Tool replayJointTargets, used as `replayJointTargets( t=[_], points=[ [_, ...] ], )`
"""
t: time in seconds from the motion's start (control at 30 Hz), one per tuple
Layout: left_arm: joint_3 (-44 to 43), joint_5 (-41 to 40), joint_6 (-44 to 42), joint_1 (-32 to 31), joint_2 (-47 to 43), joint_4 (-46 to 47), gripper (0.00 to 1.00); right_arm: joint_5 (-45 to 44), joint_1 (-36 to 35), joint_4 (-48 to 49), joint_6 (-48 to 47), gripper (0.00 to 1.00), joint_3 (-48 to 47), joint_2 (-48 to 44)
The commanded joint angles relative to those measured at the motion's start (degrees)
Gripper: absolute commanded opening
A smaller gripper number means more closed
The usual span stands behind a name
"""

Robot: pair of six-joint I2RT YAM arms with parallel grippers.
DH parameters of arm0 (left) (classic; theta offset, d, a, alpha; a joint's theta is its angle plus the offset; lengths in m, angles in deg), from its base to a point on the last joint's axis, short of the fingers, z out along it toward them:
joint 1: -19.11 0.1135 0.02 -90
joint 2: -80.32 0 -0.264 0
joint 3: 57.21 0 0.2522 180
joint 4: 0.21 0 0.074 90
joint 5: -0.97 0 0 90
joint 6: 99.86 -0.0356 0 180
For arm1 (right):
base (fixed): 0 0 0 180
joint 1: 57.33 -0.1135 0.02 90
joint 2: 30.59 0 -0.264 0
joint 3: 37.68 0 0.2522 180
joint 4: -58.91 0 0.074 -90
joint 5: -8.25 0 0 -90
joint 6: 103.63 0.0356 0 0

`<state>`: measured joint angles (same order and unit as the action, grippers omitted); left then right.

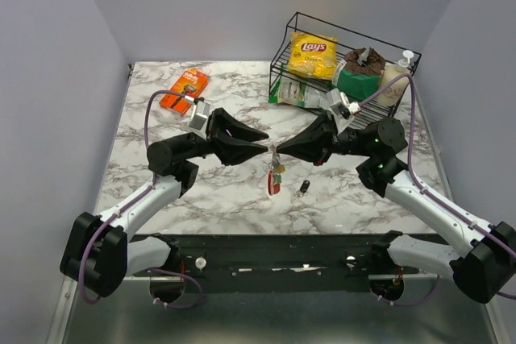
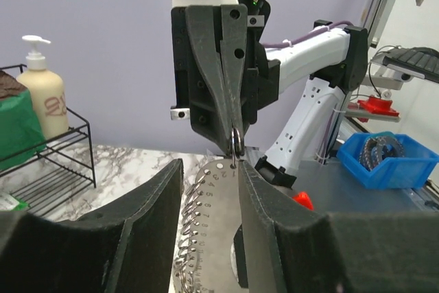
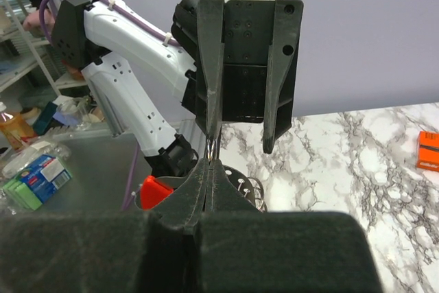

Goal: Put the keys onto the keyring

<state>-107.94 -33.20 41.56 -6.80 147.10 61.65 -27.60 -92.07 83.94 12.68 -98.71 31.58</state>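
Right wrist view: right tool [image 3: 209, 168] is pinched fully together on the thin wire of the keyring [image 2: 235, 143], at frame centre. Left tool [image 2: 209, 166] faces it with jaws part-way apart, flanking a perforated metal plate [image 2: 212, 238] that hangs from the ring; contact with the plate cannot be determined. Top view: both tools meet tip to tip over the centre of the table [image 1: 201, 199], and the keys [image 1: 276, 173] hang just below them. A small dark item [image 1: 303, 188] lies on the table lower right of the bunch. A wire rack [image 1: 284, 44] stands upper right.
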Motion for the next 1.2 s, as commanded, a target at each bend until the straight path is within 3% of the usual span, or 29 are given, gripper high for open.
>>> replayJointTargets(
  t=[0.0, 0.87, 1.03, 1.13, 1.17],
  points=[
    [-3.0, -1.1, -2.1, -0.7, 1.0, 1.7, 0.46, 1.0, 0.4, 4.3, 1.4, 0.01, 0.2, 0.2],
    [-5.1, 1.0, -11.2, -5.4, 2.0, -10.4, 0.37, -0.2, 0.5, 4.9, 1.3, 0.01, 0.7, -1.1],
    [-5.6, 1.1, -11.5, -5.9, 2.3, -10.4, 0.22, -0.4, 0.3, 5.1, 1.4, 0.01, 0.9, -1.1],
    [-5.7, 1.1, -11.9, -6.2, 2.4, -10.4, 0.01, -0.4, 0.4, 5.2, 1.4, 0.01, 1.0, -1.1],
    [-5.7, 0.9, -11.9, -6.2, 2.3, -10.5, 0.00, -0.4, 0.4, 5.1, 1.4, 0.01, 0.9, -1.2]
  ],
)
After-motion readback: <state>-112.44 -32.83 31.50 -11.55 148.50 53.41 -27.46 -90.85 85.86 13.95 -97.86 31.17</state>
